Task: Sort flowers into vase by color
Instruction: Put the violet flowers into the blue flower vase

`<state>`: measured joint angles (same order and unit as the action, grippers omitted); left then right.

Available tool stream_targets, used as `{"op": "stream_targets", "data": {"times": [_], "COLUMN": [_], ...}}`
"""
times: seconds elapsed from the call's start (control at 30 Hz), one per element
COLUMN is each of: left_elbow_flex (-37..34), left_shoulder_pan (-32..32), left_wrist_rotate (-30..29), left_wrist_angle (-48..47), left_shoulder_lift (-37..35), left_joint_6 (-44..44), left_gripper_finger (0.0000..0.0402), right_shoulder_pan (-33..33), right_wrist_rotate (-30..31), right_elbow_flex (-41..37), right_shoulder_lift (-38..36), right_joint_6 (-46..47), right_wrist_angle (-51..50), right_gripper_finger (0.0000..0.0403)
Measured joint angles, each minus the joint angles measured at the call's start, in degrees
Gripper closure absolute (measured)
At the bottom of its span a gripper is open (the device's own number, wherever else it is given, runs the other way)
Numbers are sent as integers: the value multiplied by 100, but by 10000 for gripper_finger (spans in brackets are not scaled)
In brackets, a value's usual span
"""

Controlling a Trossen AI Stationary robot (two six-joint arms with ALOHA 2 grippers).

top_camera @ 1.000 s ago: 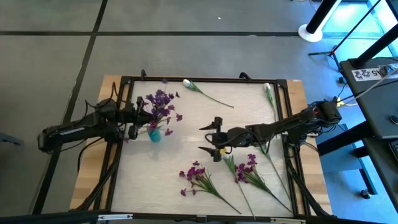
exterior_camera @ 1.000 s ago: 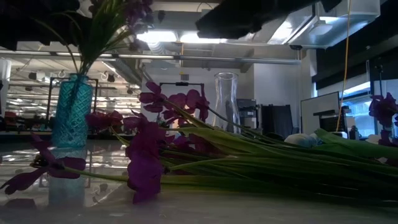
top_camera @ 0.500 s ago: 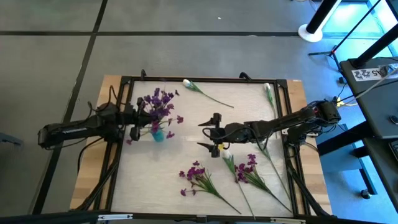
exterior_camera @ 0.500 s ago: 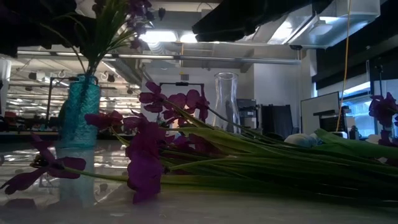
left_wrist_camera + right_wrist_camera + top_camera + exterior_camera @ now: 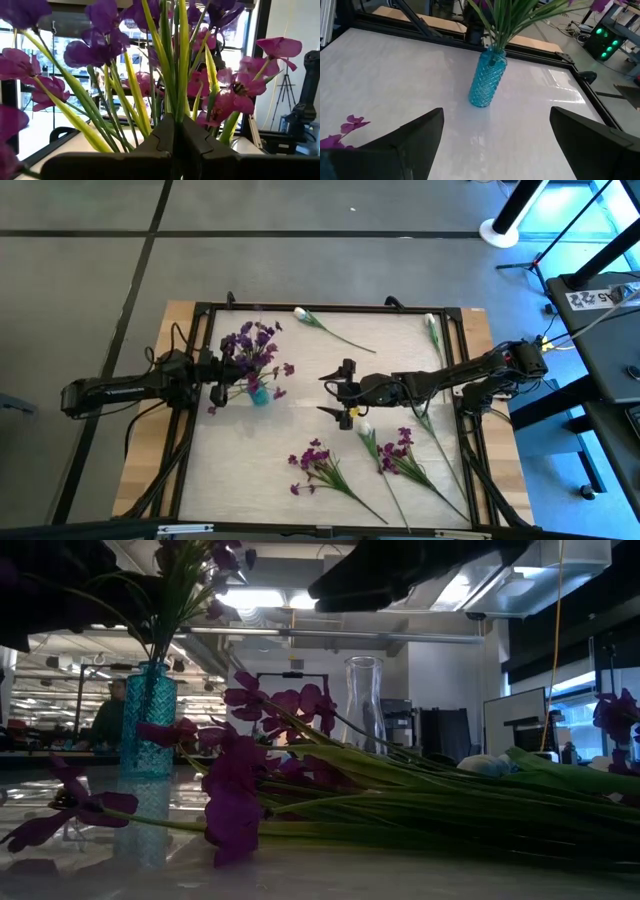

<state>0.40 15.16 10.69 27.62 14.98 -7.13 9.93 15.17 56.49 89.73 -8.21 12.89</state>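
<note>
A bunch of purple flowers (image 5: 255, 345) stands with its stems in a teal patterned vase (image 5: 258, 392), which rests on its base left of the table's middle. My left gripper (image 5: 222, 372) is shut on those stems just above the vase's neck. My right gripper (image 5: 332, 394) hangs open over the table's middle, to the right of the teal vase (image 5: 487, 77) and touching nothing. Two purple sprays (image 5: 320, 465) (image 5: 400, 450) lie near the near edge. White buds on thin stems lie at the far edge (image 5: 302, 313) (image 5: 430, 322). My left gripper pinches the green stems of the purple bunch (image 5: 172, 107) between its two shut fingers (image 5: 160, 142), a little below the blossoms. The fingers come in level from the table's left and lie across the stems. The bunch stands upright, its lower ends in the teal vase.
A clear glass vase (image 5: 365, 705) stands farther back in the low view, behind the lying purple sprays (image 5: 240, 790). A dark frame (image 5: 330, 307) runs round the white table top. A person (image 5: 105, 720) shows in the room beyond.
My left gripper has stayed in place, still shut on the stems, and the teal vase with its bunch has shifted a little toward the table's right. My right gripper has drifted slightly toward the far edge and stayed open.
</note>
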Motion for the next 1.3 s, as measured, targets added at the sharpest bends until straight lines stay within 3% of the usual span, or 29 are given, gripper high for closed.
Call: {"op": "stream_targets", "data": {"times": [0.17, 0.4, 0.6, 0.83, 1.3], "left_elbow_flex": [7, 72, 750, 1462, 2403], "left_shoulder_pan": [0, 2, 2, 2, 4], "left_wrist_rotate": [14, -14, -177, -281, -604], "left_wrist_angle": [-273, -600, -2003, -3142, -4117], "left_shoulder_lift": [0, 0, 0, 0, 18], "left_joint_6": [106, -66, -125, -171, -175], "left_gripper_finger": [385, 322, 290, 284, 283], "right_shoulder_pan": [-59, -61, -61, -61, -61], "right_wrist_rotate": [-68, -31, 25, 27, 25], "right_elbow_flex": [0, 0, 0, 0, 0], "right_shoulder_lift": [-1, 0, -2, -2, -2], "right_joint_6": [40, 54, 82, 85, 83], "right_wrist_angle": [-138, -269, -363, -384, -414], "right_gripper_finger": [40, 40, 40, 40, 40]}}
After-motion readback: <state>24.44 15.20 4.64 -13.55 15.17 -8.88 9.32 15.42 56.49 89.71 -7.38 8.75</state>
